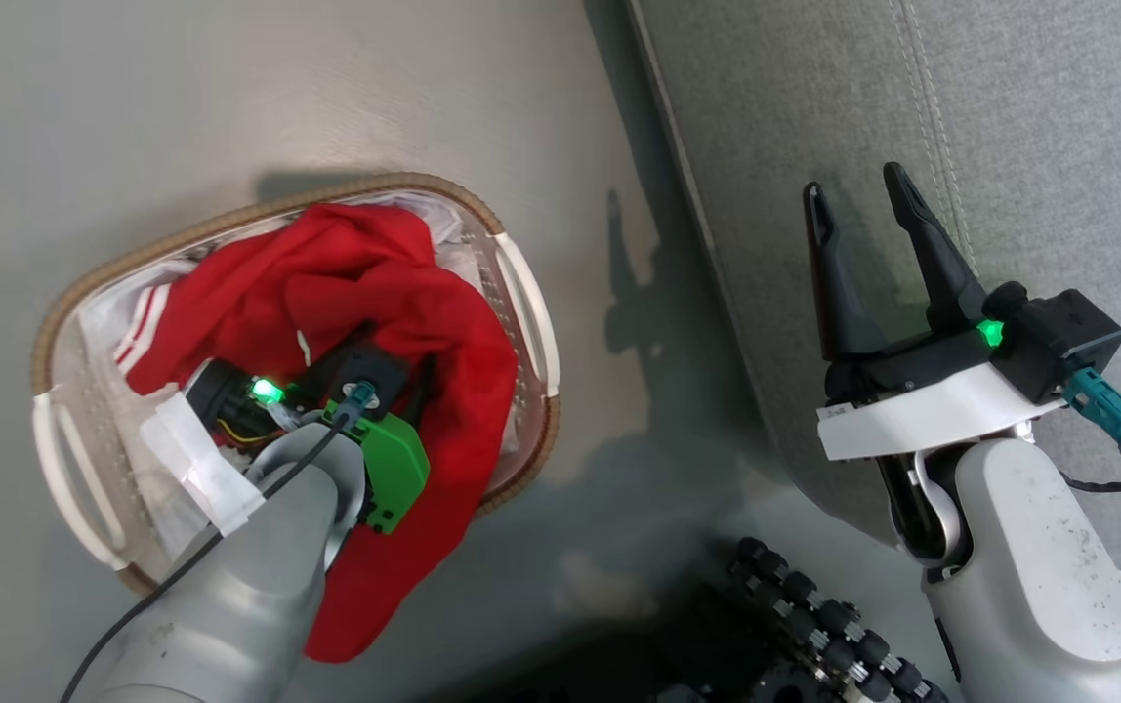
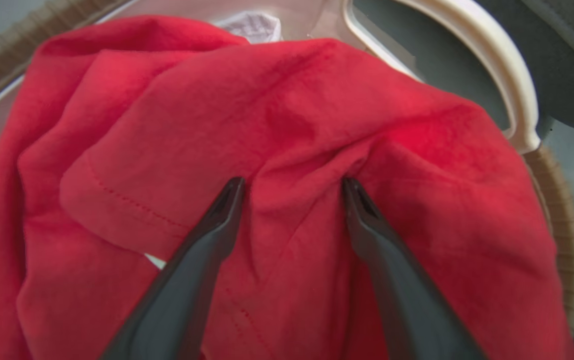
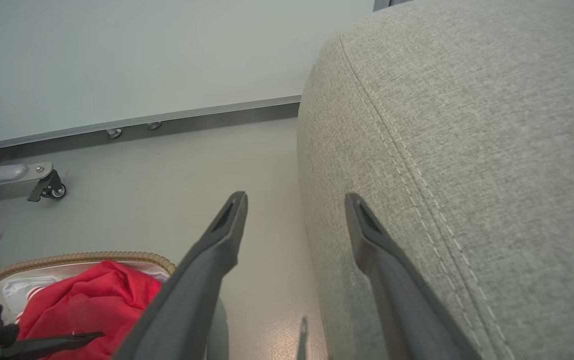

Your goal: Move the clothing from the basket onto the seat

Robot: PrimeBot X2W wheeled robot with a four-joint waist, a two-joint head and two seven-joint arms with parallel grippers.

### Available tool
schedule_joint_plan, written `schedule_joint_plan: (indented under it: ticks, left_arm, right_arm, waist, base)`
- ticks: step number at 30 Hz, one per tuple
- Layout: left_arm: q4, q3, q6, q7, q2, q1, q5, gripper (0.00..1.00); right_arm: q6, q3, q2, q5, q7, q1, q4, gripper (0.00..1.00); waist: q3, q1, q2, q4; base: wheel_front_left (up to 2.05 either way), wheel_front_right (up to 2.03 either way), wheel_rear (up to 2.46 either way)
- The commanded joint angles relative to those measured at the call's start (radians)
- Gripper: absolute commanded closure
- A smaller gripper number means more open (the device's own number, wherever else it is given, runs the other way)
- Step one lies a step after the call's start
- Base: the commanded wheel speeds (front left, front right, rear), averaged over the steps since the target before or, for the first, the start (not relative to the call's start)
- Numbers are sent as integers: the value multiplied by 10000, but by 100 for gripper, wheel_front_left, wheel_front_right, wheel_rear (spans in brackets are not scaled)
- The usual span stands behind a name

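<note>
The red clothing (image 1: 365, 283) lies heaped in the white basket (image 1: 258, 210), and one end spills over the near rim. White striped trim (image 1: 136, 332) shows at its left. My left arm reaches down into the basket. In the left wrist view my left gripper (image 2: 292, 182) is open, its fingertips pressed into the clothing (image 2: 287, 100) with a raised fold between them. My right gripper (image 1: 853, 190) hovers open and holds nothing at the edge of the grey seat (image 1: 1010, 117). The right wrist view shows the right gripper (image 3: 294, 200), the seat (image 3: 467, 125) and the basket (image 3: 67, 258).
Grey floor (image 1: 228, 88) surrounds the basket. The basket's handle (image 2: 512, 65) is just right of the garment. A caster on a grey frame (image 3: 49, 187) stands by the wall's baseboard (image 3: 167, 117). My base's black rollers (image 1: 814, 615) sit at the bottom.
</note>
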Motion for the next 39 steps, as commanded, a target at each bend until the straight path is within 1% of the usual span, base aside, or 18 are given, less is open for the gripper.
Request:
schedule_joint_plan:
  ticks: [1, 7, 8, 9, 11, 12, 17, 24, 31, 39]
  left_arm:
    - [89, 52, 59, -10, 169, -226, -49, 0]
    - [301, 77, 195, -10, 212, -426, -118, 1]
    - [310, 90, 211, -10, 204, -437, -144, 25]
    - [315, 100, 226, -10, 189, -449, -173, 53]
    - [321, 84, 252, -10, 138, -442, -220, 97]
    - [289, 72, 250, -10, 116, -428, -225, 100]
    - [-164, 41, 237, -10, 21, -187, -313, 100]
    - [-1160, -13, 117, -10, -50, 346, -449, 100]
    - [-2407, -35, 22, -10, 10, 1238, -568, 100]
    - [-4002, 104, -34, -10, -1, 2316, -679, 100]
  right_arm:
    - [-6, 33, -19, 89, -21, -107, -83, 0]
    - [-6, 55, -19, 247, -21, -133, -201, 0]
    - [-6, 43, -19, 260, -21, -136, -204, 0]
    - [-6, 28, -20, 264, -21, -139, -195, 0]
    - [-6, 29, -19, 255, -21, -146, -165, 0]
    - [-6, 35, -20, 256, -21, -154, -154, 0]
    - [-6, -86, -22, 131, -21, -110, -63, 0]
    - [-6, -319, -25, -208, -21, 44, 151, 0]
    - [-6, -578, -28, -710, -21, 358, 377, 0]
    - [-6, -932, -31, -1279, -21, 958, 646, 0]
  waist:
    - [431, -2, 0, -425]
    - [562, -2, 0, -530]
    - [565, -2, 0, -530]
    - [560, -2, 0, -527]
    - [537, -2, 0, -515]
    - [523, -2, 0, -505]
    - [279, -2, 0, -308]
    - [-474, -2, 0, 170]
    - [-1700, -2, 0, 848]
    - [-3364, -2, 0, 1640]
  base:
    - [0, 0, 0]
    - [0, 0, 0]
    - [0, 0, 0]
    - [0, 0, 0]
    - [0, 0, 0]
    - [0, 0, 0]
    - [0, 0, 0]
    - [0, 0, 0]
    - [0, 0, 0]
    - [0, 0, 0]
